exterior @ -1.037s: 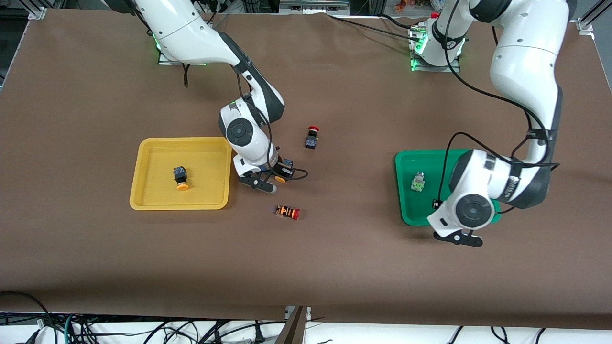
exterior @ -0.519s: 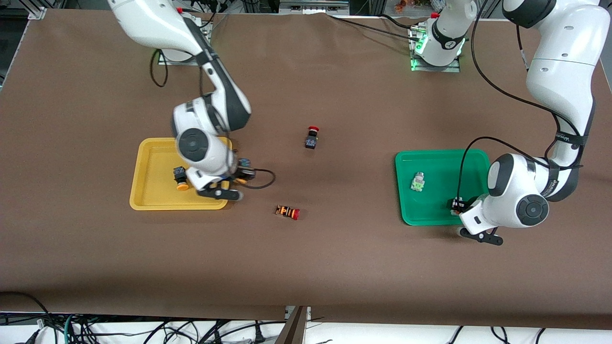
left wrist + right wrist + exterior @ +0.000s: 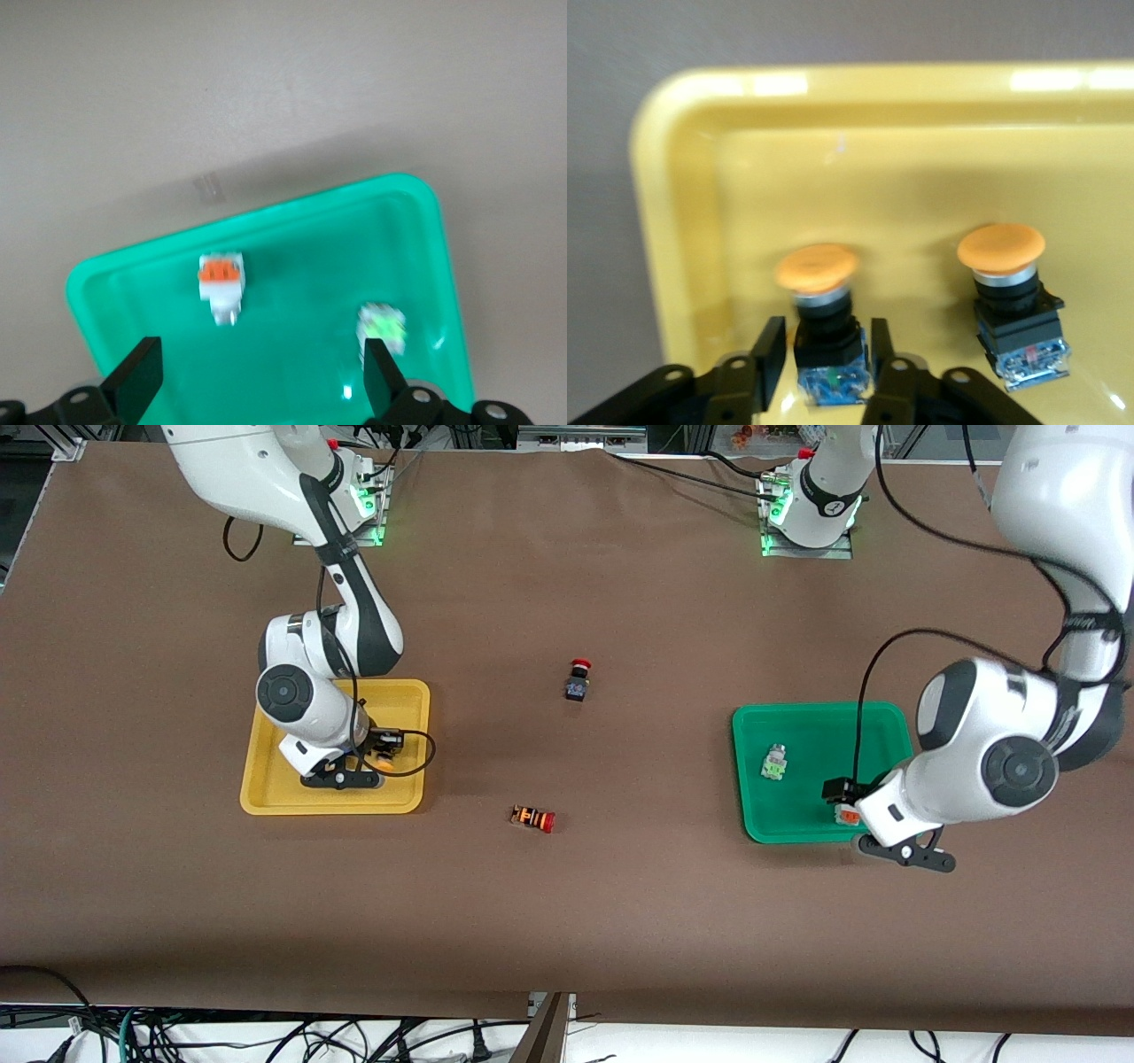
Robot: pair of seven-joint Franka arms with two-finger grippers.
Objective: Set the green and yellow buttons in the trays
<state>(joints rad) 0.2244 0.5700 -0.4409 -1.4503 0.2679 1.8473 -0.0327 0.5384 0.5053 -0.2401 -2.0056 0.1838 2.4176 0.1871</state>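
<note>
My right gripper [image 3: 379, 751] is low in the yellow tray [image 3: 266, 802]. In the right wrist view its fingers [image 3: 769, 359] stand a little apart on either side of a black button with a yellow-orange cap [image 3: 824, 301]. A second such button [image 3: 1010, 301] lies beside it in the tray [image 3: 877, 168]. My left gripper [image 3: 843, 802] is open and empty over the green tray [image 3: 741, 779], at its corner toward the left arm's end. In the left wrist view the gripper [image 3: 261, 385] is above the orange square button [image 3: 220, 279] and the green square button [image 3: 381, 326] in the tray [image 3: 310, 221].
A black switch with a red mushroom cap [image 3: 578, 680] stands mid-table. An orange-and-black striped switch with a red cap [image 3: 532, 817] lies nearer the front camera. Both are on the brown table between the two trays.
My right gripper carried the yellow-capped button from the table beside the yellow tray into the tray. My left arm rose, staying over the orange square button.
</note>
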